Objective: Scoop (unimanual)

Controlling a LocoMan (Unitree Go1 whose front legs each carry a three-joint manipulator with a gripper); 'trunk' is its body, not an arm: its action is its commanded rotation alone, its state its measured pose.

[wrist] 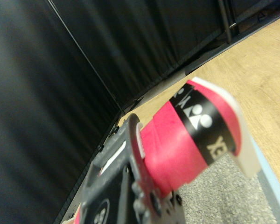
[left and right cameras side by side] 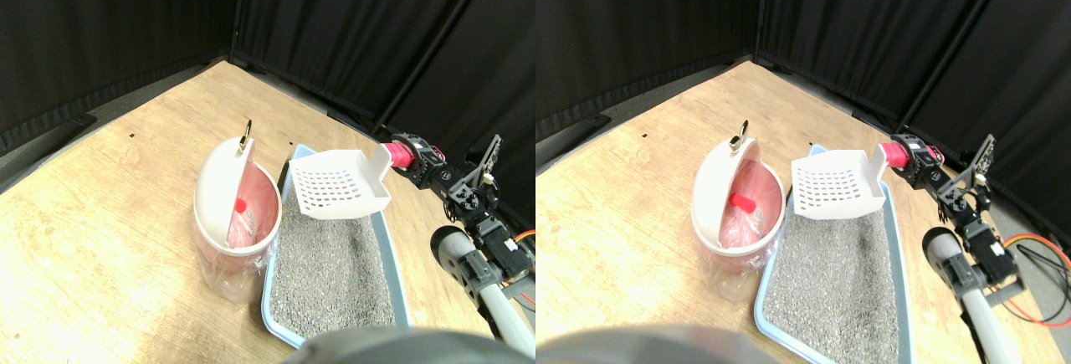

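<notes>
From where I stand, the job looks mostly done. The white slotted scoop [left and right cameras side by side: 341, 183] hangs in the air over the far end of the light-blue litter tray [left and right cameras side by side: 398, 274], its mouth turned toward the white bin [left and right cameras side by side: 228, 201], and I see nothing lying in the scoop. A small red piece [left and right cameras side by side: 240, 205] sits down in the bin's pink liner bag, so I judge the load to be dumped (though whether more is buried in the grey litter [left and right cameras side by side: 330, 268] I cannot tell). What is left, as I read it, is either a fresh pass through the litter or setting the scoop down.

The right hand [left and right cameras side by side: 407, 156] is clenched on the scoop's pink-wrapped handle [wrist: 186, 140]; the wrist view shows the dark jaw frame pressed right against the wrap.

For room: the scoop's near lip is just beside the bin's raised half-dome lid [left and right cameras side by side: 219, 188], apart from it but not by much, and the bin touches or nearly touches the tray's left wall. A swing further left would meet the lid. Downward, the litter bed is open along the tray's whole length. Behind the arm, black curtains [left and right cameras side by side: 351, 29] stand near, so pulling back far looks tight, while the wooden floor [left and right cameras side by side: 100, 213] lies bare to the left.
</notes>
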